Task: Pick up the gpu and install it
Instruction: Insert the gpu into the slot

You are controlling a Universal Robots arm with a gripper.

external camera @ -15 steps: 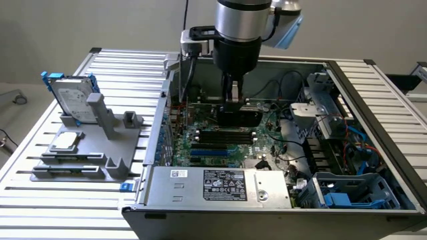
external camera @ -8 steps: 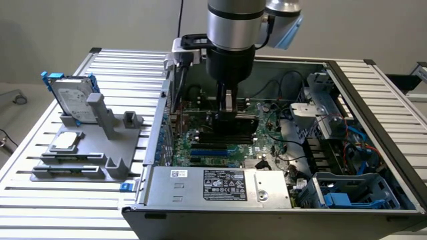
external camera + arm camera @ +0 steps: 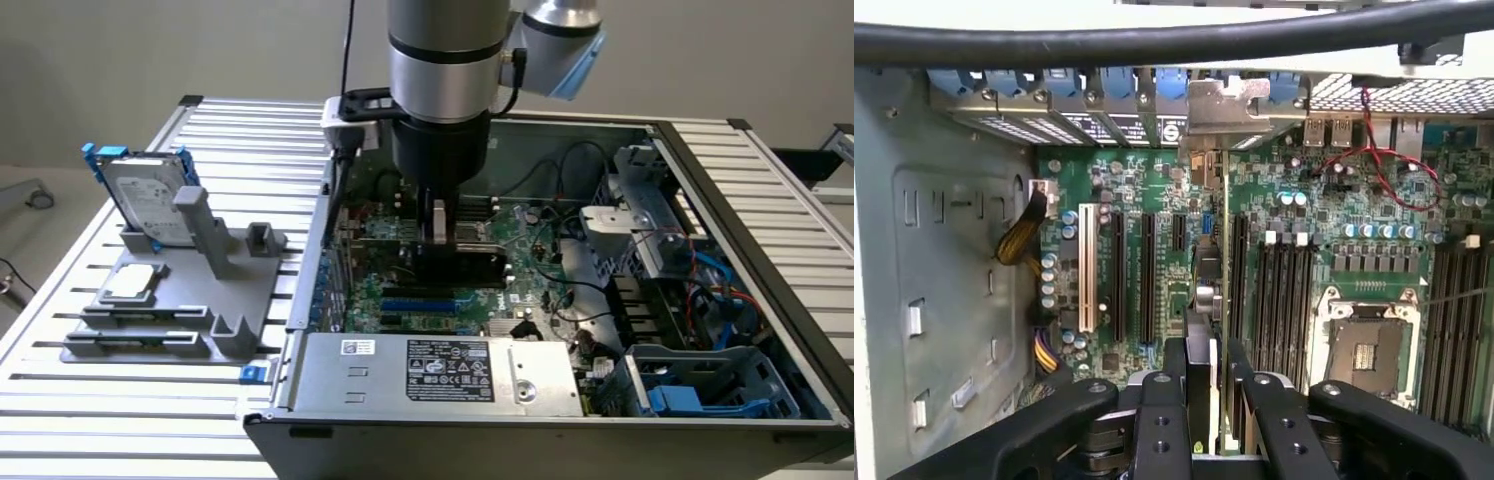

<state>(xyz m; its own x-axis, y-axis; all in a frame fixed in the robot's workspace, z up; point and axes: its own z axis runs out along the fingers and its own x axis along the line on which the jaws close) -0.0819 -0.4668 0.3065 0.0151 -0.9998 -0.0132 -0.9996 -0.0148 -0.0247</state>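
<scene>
Claw clenched on the gpu, holding it edge-on inside the open computer case, low over the motherboard, just beside the long expansion slots. Pickup looks done; its silver bracket sits at the rear openings, but full seating cannot be told. Card reads thin: green board, black shroud, upright.
</scene>
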